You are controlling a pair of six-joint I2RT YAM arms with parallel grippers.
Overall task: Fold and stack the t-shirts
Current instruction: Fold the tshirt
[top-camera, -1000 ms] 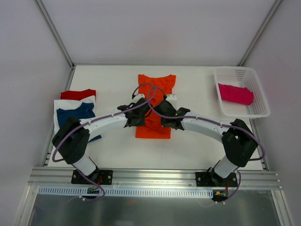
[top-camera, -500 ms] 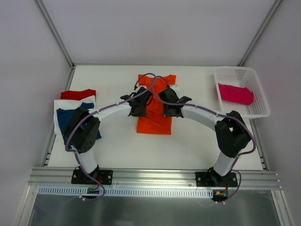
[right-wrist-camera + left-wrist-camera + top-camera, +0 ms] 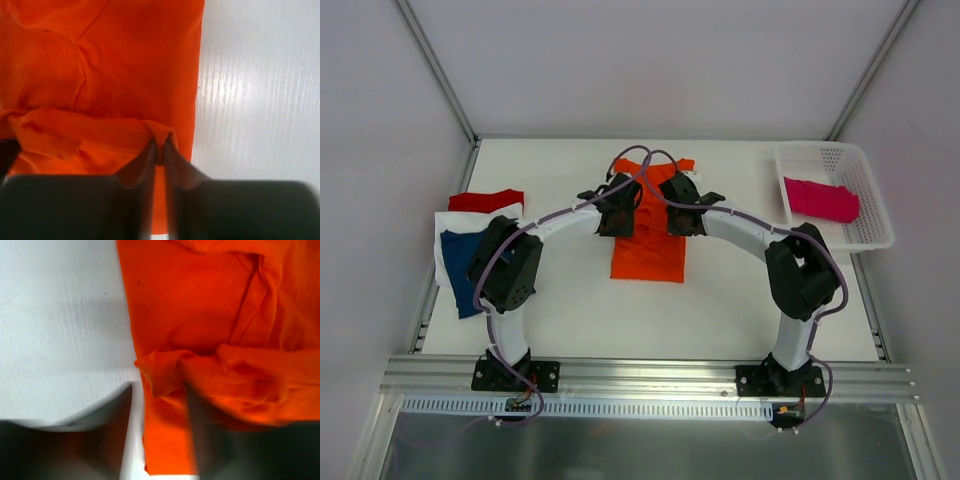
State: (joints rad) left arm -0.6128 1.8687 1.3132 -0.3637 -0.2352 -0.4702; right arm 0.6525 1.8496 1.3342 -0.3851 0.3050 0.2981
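Note:
The orange t-shirt (image 3: 647, 255) lies mid-table, its near hem carried over toward the collar. My left gripper (image 3: 620, 216) is over the shirt's left edge. In the left wrist view its jaws (image 3: 160, 387) stand a little apart, open, with a bunched fold of orange cloth (image 3: 165, 372) loose between the tips. My right gripper (image 3: 680, 214) is over the right edge and is shut (image 3: 160, 145) on a pinch of the orange fold (image 3: 159, 131). At the left edge lie a navy t-shirt (image 3: 470, 250), a white one (image 3: 448, 228) and a red one (image 3: 486, 199), overlapping.
A white mesh basket (image 3: 880, 240) stands at the back right with a magenta pink t-shirt (image 3: 820, 198) inside. Both arms arch over the table's middle. Metal frame rails run along the table edges.
Both grippers have moved away from the bases toward the collar, dragging the orange hem with them, so the shirt looks shorter. The left jaws have parted a little.

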